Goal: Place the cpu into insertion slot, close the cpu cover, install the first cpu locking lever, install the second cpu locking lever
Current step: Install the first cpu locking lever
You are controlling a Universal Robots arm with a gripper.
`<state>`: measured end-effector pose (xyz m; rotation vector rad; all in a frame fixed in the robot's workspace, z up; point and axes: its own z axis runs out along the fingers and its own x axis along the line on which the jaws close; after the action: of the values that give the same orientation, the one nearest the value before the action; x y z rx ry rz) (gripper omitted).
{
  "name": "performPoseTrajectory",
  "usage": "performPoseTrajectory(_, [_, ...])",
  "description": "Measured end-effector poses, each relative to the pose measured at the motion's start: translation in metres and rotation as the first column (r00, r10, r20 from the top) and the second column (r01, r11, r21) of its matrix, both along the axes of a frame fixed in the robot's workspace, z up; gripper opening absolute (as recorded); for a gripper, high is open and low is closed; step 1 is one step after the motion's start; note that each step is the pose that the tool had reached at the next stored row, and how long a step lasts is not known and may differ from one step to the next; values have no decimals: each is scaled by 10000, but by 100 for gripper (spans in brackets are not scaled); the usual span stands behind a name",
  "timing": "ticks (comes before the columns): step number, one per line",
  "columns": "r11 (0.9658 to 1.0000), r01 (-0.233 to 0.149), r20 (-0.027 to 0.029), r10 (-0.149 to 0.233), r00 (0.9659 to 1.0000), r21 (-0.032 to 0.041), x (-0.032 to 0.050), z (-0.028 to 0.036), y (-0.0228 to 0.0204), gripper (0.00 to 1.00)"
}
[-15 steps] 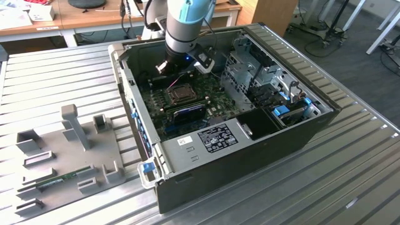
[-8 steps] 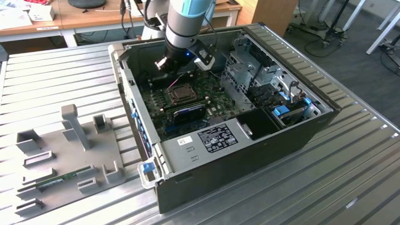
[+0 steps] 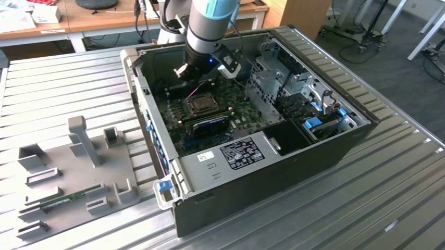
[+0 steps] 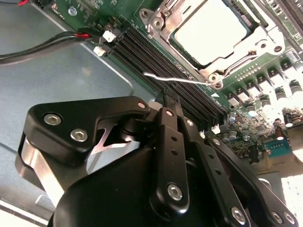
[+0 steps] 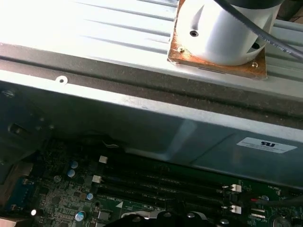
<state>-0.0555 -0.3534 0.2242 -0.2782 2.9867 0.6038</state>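
The cpu lies flat in the insertion slot, its pale face showing through the window of the cpu cover, which is down over it. A thin silver locking lever sticks out free from the socket's corner, above the black memory slots. My gripper hangs just short of that lever with its black fingers drawn together and nothing visible between them. In the exterior view the gripper is inside the open computer case, just behind the socket.
The case's grey wall is close behind the gripper. Black and red cables run in front of the case wall beside the green board. A grey perforated drive cage stands at the exterior view's right. A grey fixture plate lies outside the case.
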Motion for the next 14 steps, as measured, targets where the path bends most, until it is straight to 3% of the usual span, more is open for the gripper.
performPoseTrajectory(7, [10000, 60, -1, -60, 10000, -10, -1, -28, -31, 10])
performPoseTrajectory(14, [9999, 116, -2, -116, 9999, -29, -1, -106, -44, 10])
